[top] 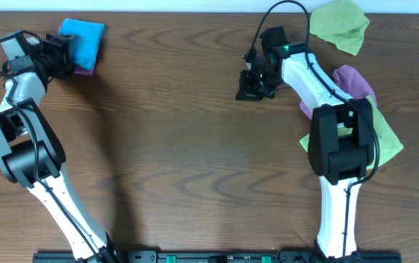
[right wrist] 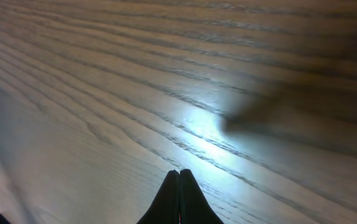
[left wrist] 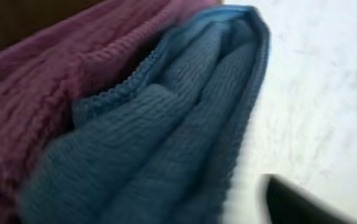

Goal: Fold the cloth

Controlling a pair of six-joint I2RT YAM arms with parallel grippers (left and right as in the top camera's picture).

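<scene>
Up in the far left corner of the dark, wood-grained table (top: 180, 153) lies the cloth (top: 84, 35), bright sky blue and folded into a compact bundle. It rests on top of a purple cloth (top: 87, 71), whose edge shows just beneath its near side. The left gripper (top: 60, 52) is right against the left side of the bundle. From the left wrist the blue terry layers fill most of the view, doubled over with a stitched hem running along the fold and the ribbed purple fabric pressed against them on the left. Only a dark, blurred sliver of one finger (left wrist: 296, 205) shows at the lower right, but those jaws are apart, not clamped on the fabric. A pale, washed-out surface lies beyond the blue edge. The right gripper (top: 254, 85) is well apart from the cloth, over bare wood in the far middle of the table. Its wrist view shows its two fingertips pressed together with nothing between them, above wood grain with a bright patch of glare and a soft shadow. On the right side lie a crumpled lime-green cloth (top: 341, 25) at the far edge, a second purple cloth (top: 355, 79) beside the right arm, and another lime-green cloth (top: 390, 142) partly under that arm.
</scene>
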